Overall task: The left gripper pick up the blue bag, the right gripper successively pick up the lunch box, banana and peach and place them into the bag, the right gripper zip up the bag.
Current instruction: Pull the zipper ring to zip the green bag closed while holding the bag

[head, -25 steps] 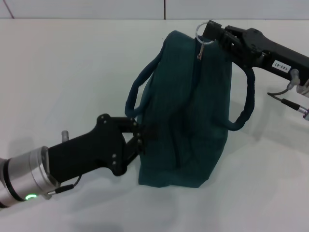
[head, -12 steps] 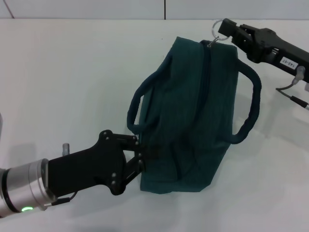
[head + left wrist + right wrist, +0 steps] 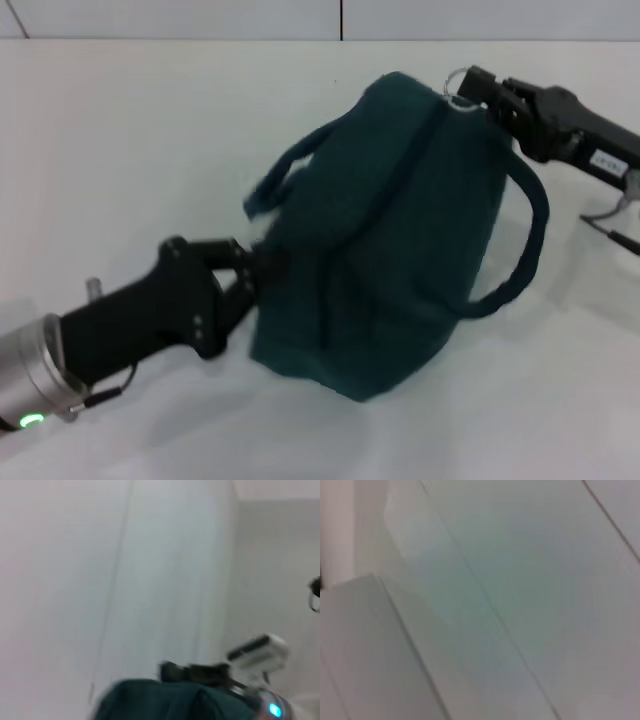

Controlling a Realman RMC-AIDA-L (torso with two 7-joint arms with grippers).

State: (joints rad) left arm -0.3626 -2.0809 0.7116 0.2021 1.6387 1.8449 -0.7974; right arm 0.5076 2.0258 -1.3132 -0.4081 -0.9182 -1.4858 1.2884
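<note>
Counted: one blue bag (image 3: 385,230), two handles, one zip ring (image 3: 457,82), two grippers, one table (image 3: 150,130).

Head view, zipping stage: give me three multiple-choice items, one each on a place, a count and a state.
1. Where is the right gripper?
A. At the bag's far top end, by the metal ring
B. Under the bag
C. Parked off the table

2. How many carry handles show on the bag?
A. None
B. Two
C. Four

3. What is the left gripper doing?
A. Hanging open high above the table
B. Holding a banana
C. Shut on the bag's near end

Answers: 1 A, its tip meets the ring at the top end. 2 B, one loop shows on each side. 3 C, its fingers pinch the cloth at the bag's near end.
</note>
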